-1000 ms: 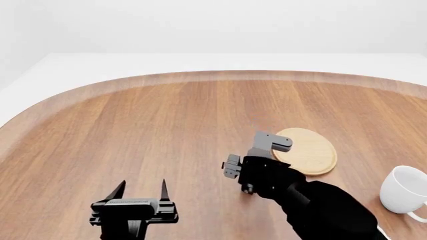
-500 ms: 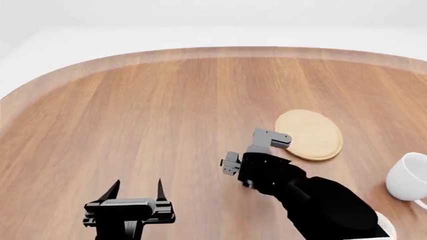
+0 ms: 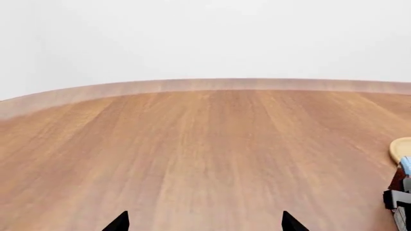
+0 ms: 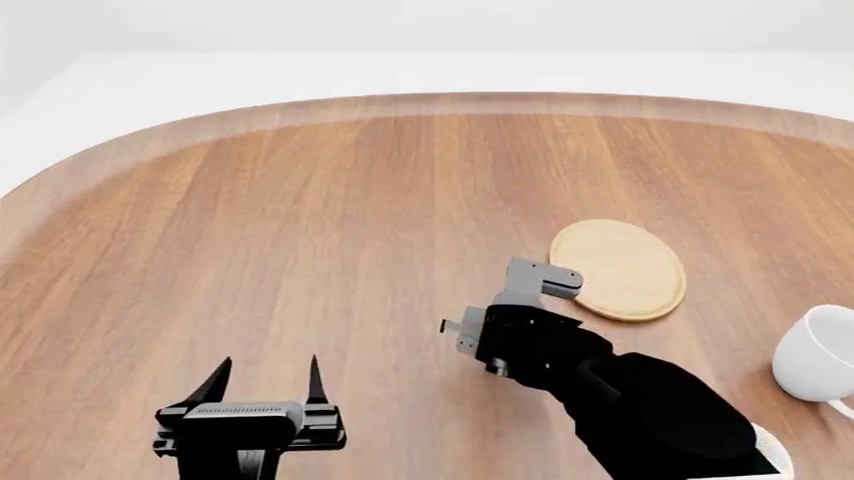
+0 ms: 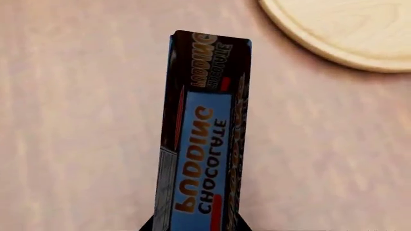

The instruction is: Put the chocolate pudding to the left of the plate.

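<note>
Wooden table fills view; left gripper fingertips spread apart above it; plate edge, chocolate pudding at view's right edge.

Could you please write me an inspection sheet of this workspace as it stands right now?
Surface: wooden table with a rounded far edge, bare over most of its area.
Job's things: chocolate pudding held in the right gripper, above the wood beside the plate, not over it. Whether it touches the table cannot be told.
Clutter: white mug at the right edge of the head view, apart from the plate.
Grippers: right gripper shut on the carton; left gripper open, holding nothing, over bare wood near the table's near edge.
Cables: nothing seen.
Surroundings: plain white floor and wall beyond the table.
</note>
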You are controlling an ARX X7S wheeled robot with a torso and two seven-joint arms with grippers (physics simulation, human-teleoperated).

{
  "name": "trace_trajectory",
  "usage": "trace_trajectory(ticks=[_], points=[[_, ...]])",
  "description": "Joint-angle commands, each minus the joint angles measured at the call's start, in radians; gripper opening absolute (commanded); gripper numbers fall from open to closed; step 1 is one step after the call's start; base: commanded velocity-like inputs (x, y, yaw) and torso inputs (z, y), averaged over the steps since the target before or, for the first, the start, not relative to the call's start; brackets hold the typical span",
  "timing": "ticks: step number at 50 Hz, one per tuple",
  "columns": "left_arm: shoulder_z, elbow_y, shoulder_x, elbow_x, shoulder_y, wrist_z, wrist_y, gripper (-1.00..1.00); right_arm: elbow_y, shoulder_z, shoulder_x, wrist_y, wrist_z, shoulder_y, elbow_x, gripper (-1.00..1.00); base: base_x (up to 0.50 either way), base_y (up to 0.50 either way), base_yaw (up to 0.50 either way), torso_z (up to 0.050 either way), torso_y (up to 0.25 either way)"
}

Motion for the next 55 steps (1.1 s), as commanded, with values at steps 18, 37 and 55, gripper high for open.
trace_trajectory(ticks=[18, 37, 55], points=[[-0.018, 0.093, -0.035, -0.112, -0.058, -0.015, -0.169, 1.0, -0.016, -0.03, 0.0, -0.001, -0.139, 0.056, -0.156, -1.0, 0.0, 0.0, 0.0, 0.0, 0.0], [-0.003, -0.101, -0.02, -0.274, -0.637, -0.013, -0.66, 1.0, -0.022, -0.056, 0.028, 0.137, -0.293, 0.197, -0.209, -1.0, 0.0, 0.0, 0.0, 0.0, 0.0], [0.087, -0.858, 0.119, -0.147, -1.102, 0.137, -0.524, 1.0, 0.105, -0.124, 0.004, 0.207, -0.384, 0.276, -0.198, -1.0, 0.0, 0.0, 0.0, 0.0, 0.0]])
